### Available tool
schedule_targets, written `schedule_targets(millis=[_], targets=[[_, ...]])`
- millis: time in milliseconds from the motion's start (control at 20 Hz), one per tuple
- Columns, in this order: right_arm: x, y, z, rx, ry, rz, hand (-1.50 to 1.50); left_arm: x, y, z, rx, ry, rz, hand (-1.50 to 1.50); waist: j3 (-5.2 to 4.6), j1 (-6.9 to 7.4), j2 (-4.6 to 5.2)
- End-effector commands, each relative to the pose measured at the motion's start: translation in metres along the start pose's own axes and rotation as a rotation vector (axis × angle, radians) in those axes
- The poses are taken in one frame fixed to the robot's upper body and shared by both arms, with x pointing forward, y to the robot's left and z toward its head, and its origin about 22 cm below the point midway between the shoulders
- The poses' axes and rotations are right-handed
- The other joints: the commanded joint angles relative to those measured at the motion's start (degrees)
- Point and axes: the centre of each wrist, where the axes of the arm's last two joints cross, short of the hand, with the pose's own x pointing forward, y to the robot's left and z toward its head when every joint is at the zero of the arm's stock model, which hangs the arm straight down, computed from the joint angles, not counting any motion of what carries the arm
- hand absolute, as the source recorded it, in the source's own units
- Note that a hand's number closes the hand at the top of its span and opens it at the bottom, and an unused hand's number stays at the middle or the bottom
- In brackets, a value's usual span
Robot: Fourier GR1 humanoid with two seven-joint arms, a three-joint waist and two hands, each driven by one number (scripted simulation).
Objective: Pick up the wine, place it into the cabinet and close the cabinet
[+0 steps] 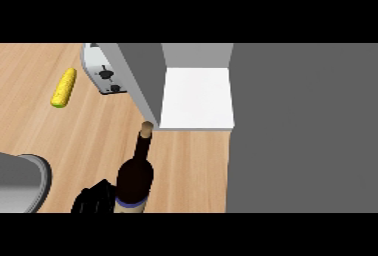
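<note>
Dark glass wine, cork toward the cabinet, stands on the counter just short of the open door. Left hand curls against its base; right hand unseen. Risk: bottle neck clipping the door edge, tipping on lift.

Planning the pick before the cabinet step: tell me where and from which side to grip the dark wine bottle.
Grip the dark glass wine bottle round its wide body above the blue band, coming from its left, where the black left hand already sits. It stands upright; the thin neck with the tan cork offers less to hold.
</note>
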Motion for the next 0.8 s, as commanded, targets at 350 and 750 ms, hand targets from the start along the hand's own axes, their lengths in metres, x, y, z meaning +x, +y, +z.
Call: schedule_targets(millis=[350,750], targets=[[-0.006,0.004,0.001,0.004,0.015,0.004,-1.5,0.059,-0.068,-0.043,-0.017,-0.084,-0.008,1.5,-0.03,-0.26,0.06],[-0.007,0.0,-0.001,0.004,0.012,-0.017,-1.5,0.074,-0.11,-0.106,-0.044,-0.044,0.014,1.5,-0.06,-0.57,0.11]])
